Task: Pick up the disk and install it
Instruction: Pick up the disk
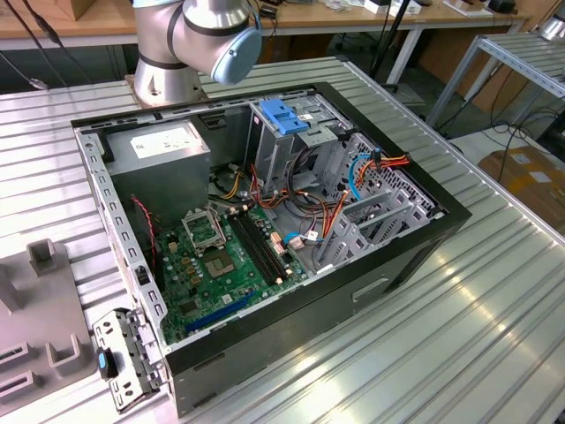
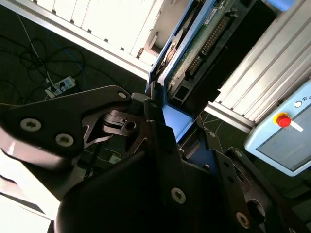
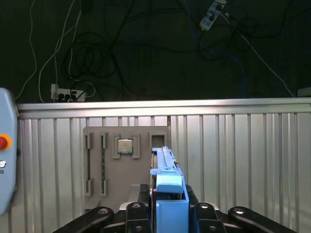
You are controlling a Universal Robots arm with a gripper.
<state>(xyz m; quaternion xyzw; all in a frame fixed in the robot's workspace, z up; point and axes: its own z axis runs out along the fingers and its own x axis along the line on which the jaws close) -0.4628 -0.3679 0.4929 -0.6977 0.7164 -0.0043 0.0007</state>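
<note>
Disk (image 3: 165,162) stands edge-on in the first wrist view, its blue carrier rail (image 3: 170,206) clamped between the closed fingers of the gripper (image 3: 167,196), aloft over the ribbed metal table (image 3: 243,160). Beneath it lies a grey fixture tray (image 3: 109,165) bearing a processor chip (image 3: 125,145) and memory sticks (image 3: 103,165). A slip would likely drop the disk onto them. A control pendant (image 3: 5,160) is nearby.

In the second wrist view the black fingers (image 2: 148,112) pinch only the rail's end, while the disk's circuit board (image 2: 194,46) reaches well past them. That overhang could let the disk tilt or twist in the plastic grip.

In the exterior view the arm (image 1: 203,35) rises at the far side of the open computer case (image 1: 291,344). The drive cage (image 1: 278,150) with its blue handle (image 1: 284,117) stands at the case's far end. Orange and red cables (image 1: 340,208) crowd just to the exterior view's right of it, and a grey box (image 1: 163,155) sits to its left. A tilted disk would probably catch the cage wall or snag those cables.
</note>
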